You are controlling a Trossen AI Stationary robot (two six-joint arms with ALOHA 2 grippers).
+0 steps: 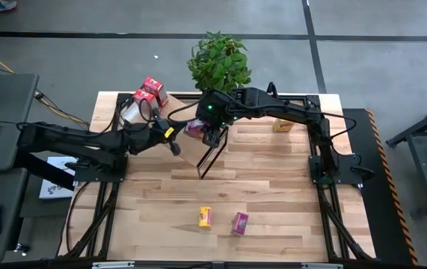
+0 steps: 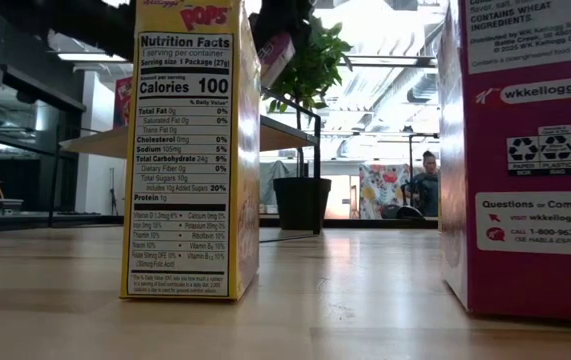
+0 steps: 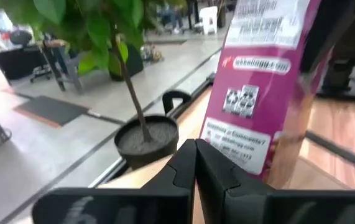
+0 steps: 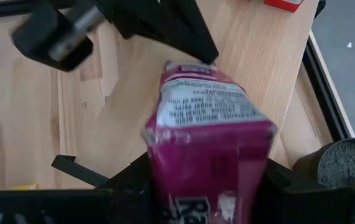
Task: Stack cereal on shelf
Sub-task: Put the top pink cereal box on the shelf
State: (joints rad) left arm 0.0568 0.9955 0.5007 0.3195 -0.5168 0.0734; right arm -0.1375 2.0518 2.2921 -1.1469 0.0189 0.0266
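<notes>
- From above, we are seeing the right gripper (image 1: pixel 212 134) holding a magenta box (image 1: pixel 196 128) over the shelf (image 1: pixel 191 149), whose slanted board is mostly hidden under both arms. The left gripper (image 1: pixel 174 146), fingers pressed together and empty, is hovering just beside it. Two red boxes (image 1: pixel 152 91) are sitting at the shelf's far left end, near the plant (image 1: pixel 218 60). A yellow box (image 1: pixel 283 125) is lying by the counter's (image 1: pixel 273 194) far right edge; a second yellow box (image 1: pixel 205 217) and a second magenta box (image 1: pixel 240 223) are standing well apart from the arms, near the front edge, with bare wood between.
- At counter level, we are looking between those two front boxes toward the shelf and the plant pot.
- Through the left wrist, the closed fingers are pointing at the held magenta box.
- Through the right wrist, the fingers are clamping that box by its sides above the board.
</notes>
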